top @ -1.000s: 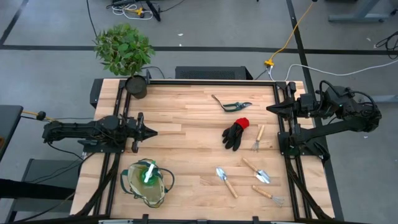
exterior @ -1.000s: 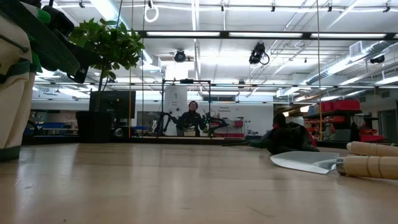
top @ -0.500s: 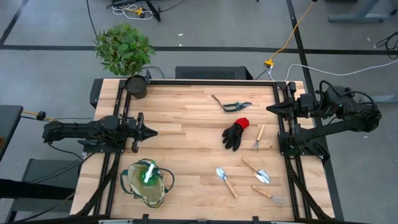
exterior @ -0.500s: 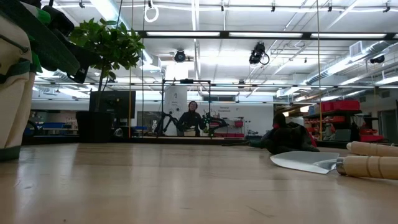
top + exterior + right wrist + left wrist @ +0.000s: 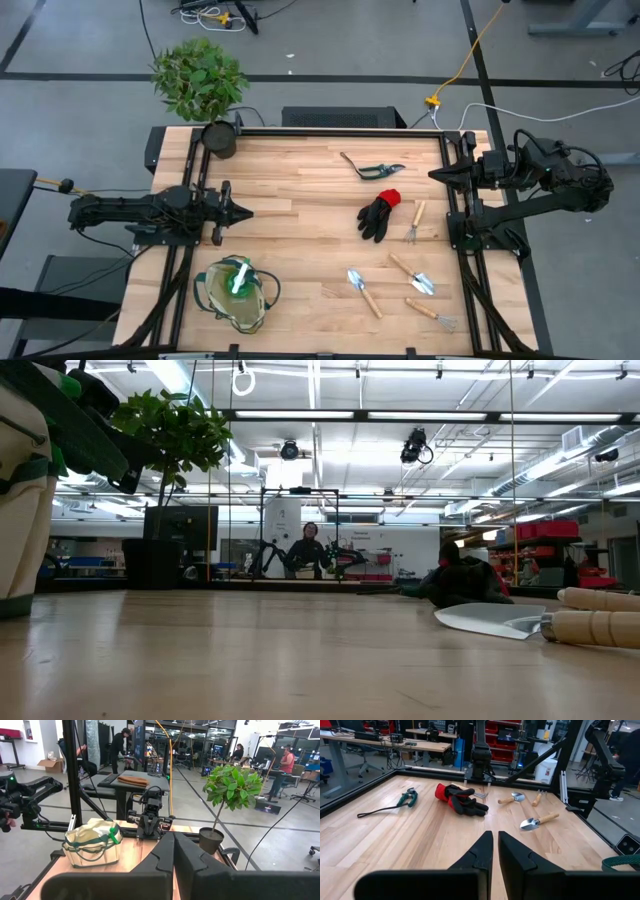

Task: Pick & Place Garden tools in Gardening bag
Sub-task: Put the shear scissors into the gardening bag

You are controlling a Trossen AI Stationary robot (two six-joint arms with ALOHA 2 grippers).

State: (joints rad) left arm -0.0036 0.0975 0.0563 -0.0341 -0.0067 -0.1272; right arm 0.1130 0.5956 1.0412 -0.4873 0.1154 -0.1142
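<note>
Nothing has moved over the last second: the left tool [image 5: 243, 211] and right tool [image 5: 435, 175] rest together and empty at the worktop [image 5: 300, 240] edges, the glove [image 5: 379, 215] and trowels lie loose, and the gardening bag [image 5: 237, 292] waits, so picking hasn't begun.

arms [image 5: 150, 212] — dark, jointed | fingers [image 5: 478, 854] — black, wedge-shaped, tapering

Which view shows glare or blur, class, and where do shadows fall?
Low view: ceiling lights glare bright, and the near trowel is soft. High view: even light, faint shadows beside the glove. Left wrist view: the claw looms blurred in front.
</note>
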